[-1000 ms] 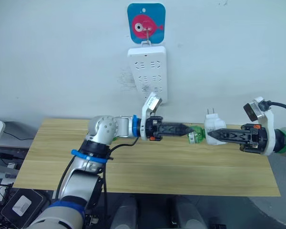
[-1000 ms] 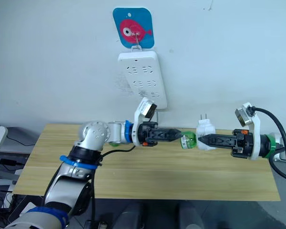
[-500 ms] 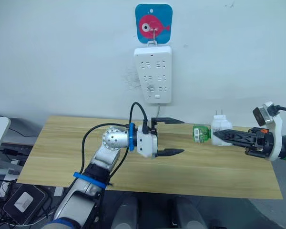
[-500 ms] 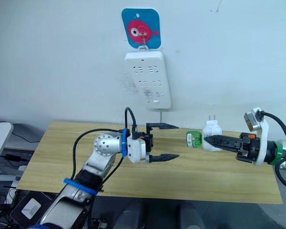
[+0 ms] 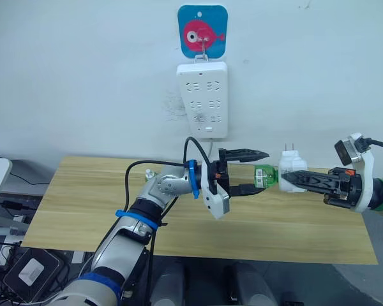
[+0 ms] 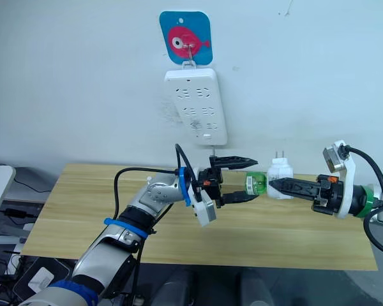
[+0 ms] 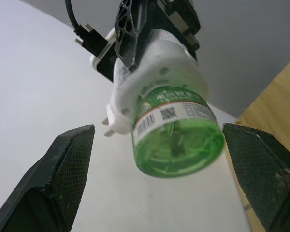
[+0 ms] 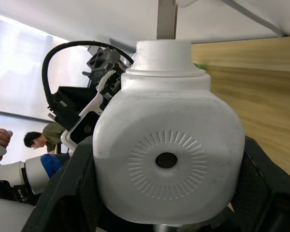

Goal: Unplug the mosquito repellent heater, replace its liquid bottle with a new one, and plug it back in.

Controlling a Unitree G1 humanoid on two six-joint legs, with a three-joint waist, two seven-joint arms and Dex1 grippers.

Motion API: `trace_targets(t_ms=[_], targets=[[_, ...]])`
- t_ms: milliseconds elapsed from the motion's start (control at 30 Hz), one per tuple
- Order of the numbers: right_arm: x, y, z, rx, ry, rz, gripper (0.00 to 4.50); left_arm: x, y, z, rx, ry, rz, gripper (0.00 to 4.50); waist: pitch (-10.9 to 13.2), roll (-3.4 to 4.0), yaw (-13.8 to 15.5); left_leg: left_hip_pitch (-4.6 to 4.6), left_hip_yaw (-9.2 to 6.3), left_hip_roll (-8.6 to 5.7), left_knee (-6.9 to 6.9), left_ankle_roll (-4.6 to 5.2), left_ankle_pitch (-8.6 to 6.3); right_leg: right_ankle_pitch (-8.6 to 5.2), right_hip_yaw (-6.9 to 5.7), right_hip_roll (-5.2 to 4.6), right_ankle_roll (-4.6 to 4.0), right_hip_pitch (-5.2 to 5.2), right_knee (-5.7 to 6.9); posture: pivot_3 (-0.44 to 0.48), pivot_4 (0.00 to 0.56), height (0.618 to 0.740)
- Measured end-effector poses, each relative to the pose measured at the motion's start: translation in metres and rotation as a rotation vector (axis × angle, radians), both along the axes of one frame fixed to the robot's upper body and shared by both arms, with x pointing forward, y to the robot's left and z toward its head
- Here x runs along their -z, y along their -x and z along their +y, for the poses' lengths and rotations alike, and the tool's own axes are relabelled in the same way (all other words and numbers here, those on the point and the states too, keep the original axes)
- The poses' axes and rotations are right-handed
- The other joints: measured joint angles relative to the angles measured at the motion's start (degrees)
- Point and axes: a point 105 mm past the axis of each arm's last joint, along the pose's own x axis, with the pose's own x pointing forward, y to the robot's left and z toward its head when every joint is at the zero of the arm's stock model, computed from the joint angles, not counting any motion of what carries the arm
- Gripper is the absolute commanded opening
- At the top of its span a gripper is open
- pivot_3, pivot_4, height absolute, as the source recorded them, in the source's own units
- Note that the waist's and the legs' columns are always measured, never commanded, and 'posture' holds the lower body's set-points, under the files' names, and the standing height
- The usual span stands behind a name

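no legible text (bottle (image 7: 176, 133) label blurred)

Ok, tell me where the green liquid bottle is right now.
The green liquid bottle sits in the heater, held above the table's right side by the right gripper, between the open left gripper's fingers.

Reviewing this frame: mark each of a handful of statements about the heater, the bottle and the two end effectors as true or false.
1. The right end effector is shut on the mosquito repellent heater. True.
2. The heater is plugged into the power strip. False: it is held in the air above the table, prongs bare, away from the strip on the wall.
3. A green bottle is attached to the heater. True.
4. The left end effector is clamped shut on the bottle. False: its fingers are spread open, one on either side of the bottle, with gaps.
5. The power strip hangs below a blue fish hook plate. True.
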Motion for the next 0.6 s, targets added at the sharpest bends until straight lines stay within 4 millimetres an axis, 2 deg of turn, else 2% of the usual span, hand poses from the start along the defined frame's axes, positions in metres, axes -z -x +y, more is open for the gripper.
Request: trace_targets(t_ms=[133,167,367,467,600], targets=[[-0.0014,-0.0001,0.0004,-0.002,-0.008,-0.002,2.99,0.0043,0.0008,-0.0005,0.003,-0.002,0.001,2.37,0.0,0.00,0.0,-0.01,-0.01,0.00,0.00,0.00,0.00,0.00,-0.01,0.00,0.00,-0.03,0.01,-0.101,0.216,0.740],[-0.0020,-0.0003,0.0005,-0.003,-0.010,-0.004,2.99,0.0039,0.0007,-0.0003,0.002,0.003,0.001,2.28,0.0,0.00,0.0,-0.02,-0.01,0.00,0.00,0.00,0.00,0.00,0.00,-0.01,0.00,-0.03,0.01,-0.099,0.220,0.740],[-0.0010,0.0002,0.0021,-0.013,-0.012,0.002,2.99,0.0041,0.0026,-0.0007,0.031,0.003,0.056,2.28,0.0,0.02,0.0,-0.02,-0.03,0.00,0.00,-0.01,0.00,0.00,-0.01,-0.03,0.00,-0.03,0.01,-0.095,0.225,0.740],[-0.0012,0.0013,0.0032,-0.024,-0.012,0.003,2.99,0.0047,0.0041,0.0003,0.068,-0.004,0.211,2.28,0.0,0.04,0.0,-0.02,-0.08,0.01,0.00,-0.01,0.01,0.01,-0.02,-0.07,-0.01,-0.05,-0.02,-0.091,0.229,0.740],[-0.0064,0.0033,0.0047,-0.057,-0.009,-0.014,2.99,-0.0041,0.0044,0.0033,0.156,-0.093,0.615,2.28,0.0,0.06,-0.1,-0.10,-0.23,0.02,0.00,-0.03,0.02,0.01,-0.08,-0.09,-0.04,-0.11,-0.06,-0.084,0.233,0.740]])
